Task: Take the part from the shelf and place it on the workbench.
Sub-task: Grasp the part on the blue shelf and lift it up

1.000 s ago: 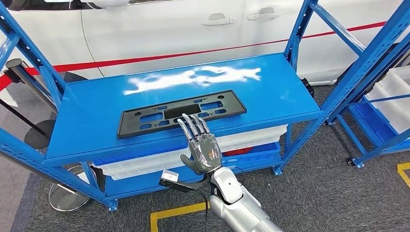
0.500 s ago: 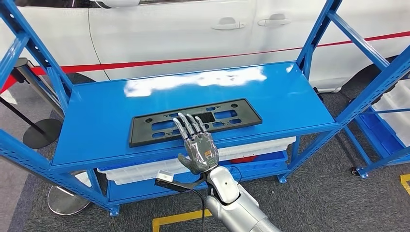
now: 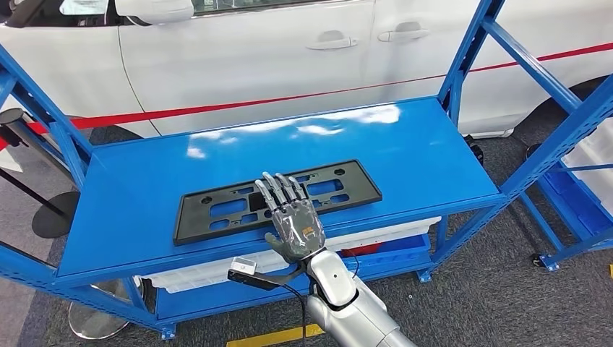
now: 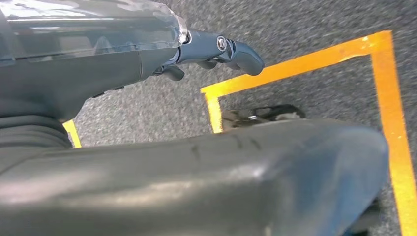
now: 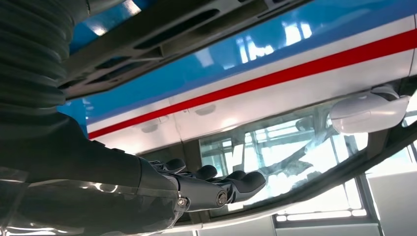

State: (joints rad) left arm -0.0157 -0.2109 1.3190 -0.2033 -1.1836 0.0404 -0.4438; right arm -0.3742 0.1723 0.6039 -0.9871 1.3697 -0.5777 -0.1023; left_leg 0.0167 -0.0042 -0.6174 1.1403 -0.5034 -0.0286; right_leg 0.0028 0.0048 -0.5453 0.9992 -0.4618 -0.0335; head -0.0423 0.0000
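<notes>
The black plate (image 3: 277, 199) is lying flat on the blue shelf (image 3: 130, 181). The right hand (image 3: 293, 220) is reaching over its front edge, fingers (image 3: 278, 189) straight and apart, holding nothing. The left hand (image 4: 216, 49) is hanging over the floor (image 4: 314, 29), holding nothing, fingers slightly bent.

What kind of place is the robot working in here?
Probably a car plant or assembly training hall: a white car stands behind blue steel shelving, a black plate-holder part lies on it, and yellow floor markings frame a work spot.
</notes>
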